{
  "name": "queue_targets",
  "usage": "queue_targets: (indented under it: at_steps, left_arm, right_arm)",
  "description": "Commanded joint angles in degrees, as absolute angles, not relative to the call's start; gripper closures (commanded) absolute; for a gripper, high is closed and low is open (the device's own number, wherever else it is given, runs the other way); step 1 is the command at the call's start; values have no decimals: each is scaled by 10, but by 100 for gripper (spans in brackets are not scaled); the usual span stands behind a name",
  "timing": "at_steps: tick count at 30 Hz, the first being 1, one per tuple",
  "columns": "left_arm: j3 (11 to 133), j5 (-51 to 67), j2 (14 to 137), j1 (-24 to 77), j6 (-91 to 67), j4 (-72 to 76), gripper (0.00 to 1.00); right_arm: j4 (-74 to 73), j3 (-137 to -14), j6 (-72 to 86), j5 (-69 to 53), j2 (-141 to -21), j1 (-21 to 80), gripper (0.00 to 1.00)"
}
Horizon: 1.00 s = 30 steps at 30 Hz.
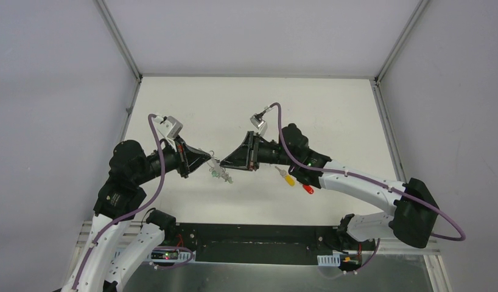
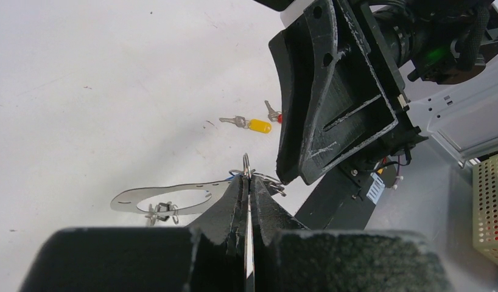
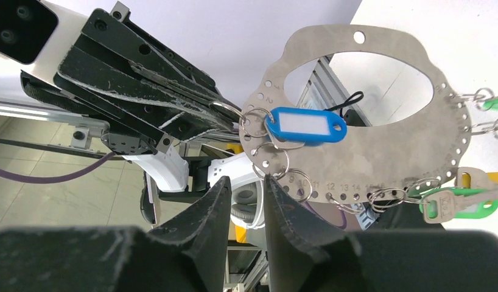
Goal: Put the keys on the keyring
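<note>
Both right fingers (image 3: 213,207) just beside keyring (image 3: 368,152) (contact unclear)

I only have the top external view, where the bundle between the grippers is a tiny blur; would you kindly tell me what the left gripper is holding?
Observer: The left gripper is shut on a small split ring linked to the edge of the keyring, a flat perforated metal hoop.
Operator: Thank you; is anything hanging on it yet?
Observer: Yes, a blue tag and at least one silver key hang from its holes.
Operator: And the other arm?
Observer: The right gripper is open near the hoop's edge, nothing between its fingers.
</note>
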<state>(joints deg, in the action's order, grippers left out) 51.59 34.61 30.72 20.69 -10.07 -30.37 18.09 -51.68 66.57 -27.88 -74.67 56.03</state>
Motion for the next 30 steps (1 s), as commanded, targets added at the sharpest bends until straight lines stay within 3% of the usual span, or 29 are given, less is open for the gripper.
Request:
queue_targets:
  at_steps: [1, 24, 30]
  left_arm:
    - [531, 354, 301, 212, -106, -253, 100]
    - [531, 357, 301, 212, -109, -253, 100]
    - [527, 355, 298, 212, -109, -253, 100]
  right_arm:
    - [195, -544, 685, -284, -758, 564, 72]
    - [192, -557, 713, -287, -790, 568, 69]
    - [218, -557, 721, -290, -794, 568, 74]
